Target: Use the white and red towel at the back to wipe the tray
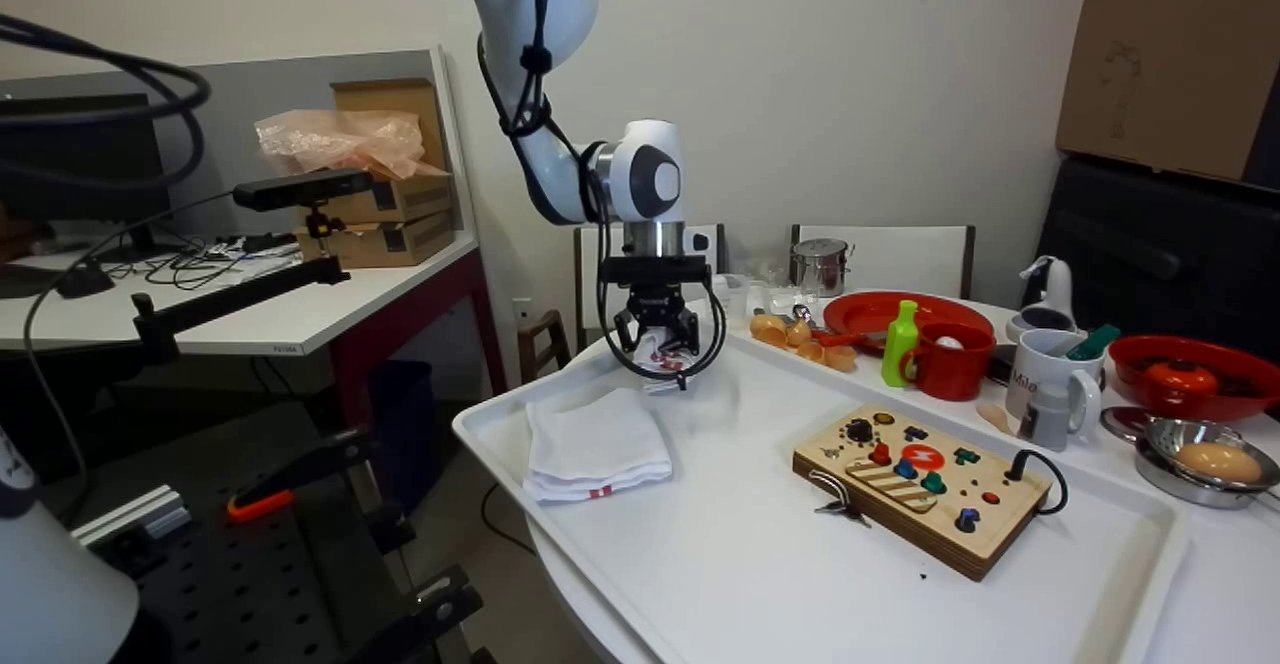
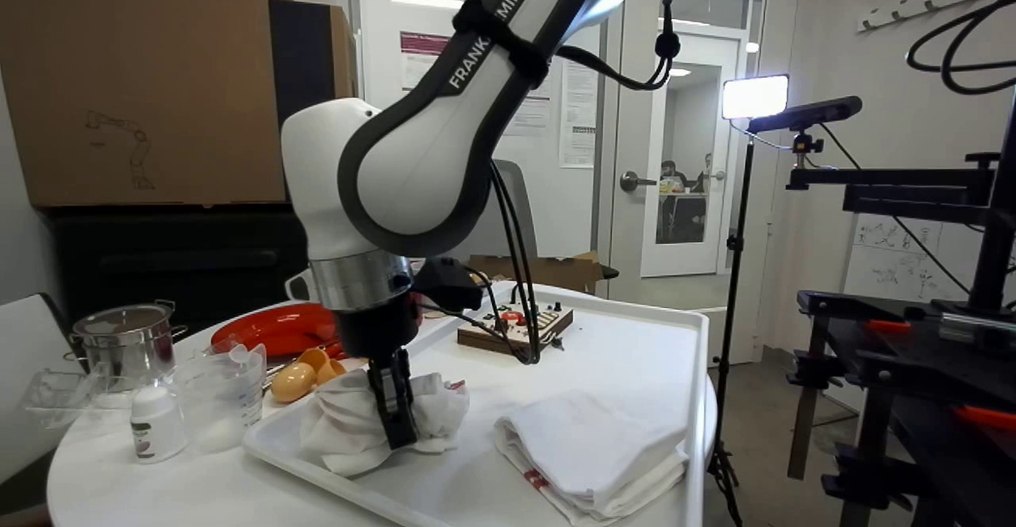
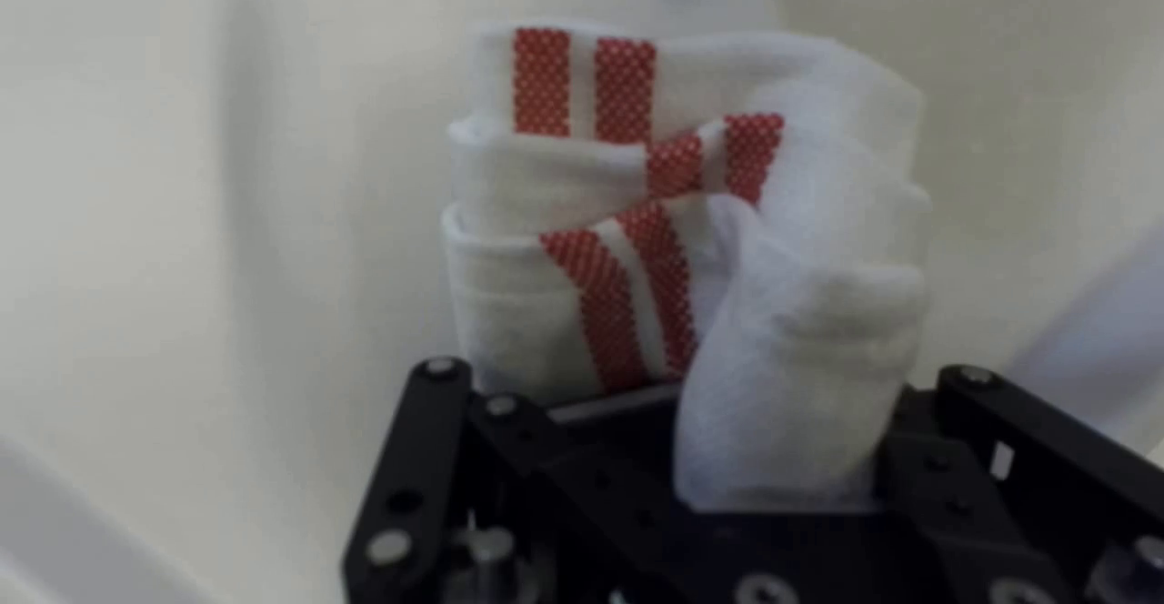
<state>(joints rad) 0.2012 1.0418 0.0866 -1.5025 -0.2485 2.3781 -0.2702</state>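
Jaws clamped on white and red towel (image 3: 682, 267), mid-frame, wrist view. Loose folds catching tray (image 1: 740, 524) rim could pull free.

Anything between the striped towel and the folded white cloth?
Only bare tray between the striped towel and the folded white cloth; an exterior view shows that gap.

Crumpled white cloth towel (image 3: 668, 254), paired red stripes, pale-flecked. Rectangular low-rimmed tray (image 1: 760, 544), white throughout. Boxy tan wooden board (image 1: 955, 504); red, blue, green knobs (image 1: 967, 519).

Bent arm (image 2: 421, 166), end effector (image 2: 399, 428) downward, clenched
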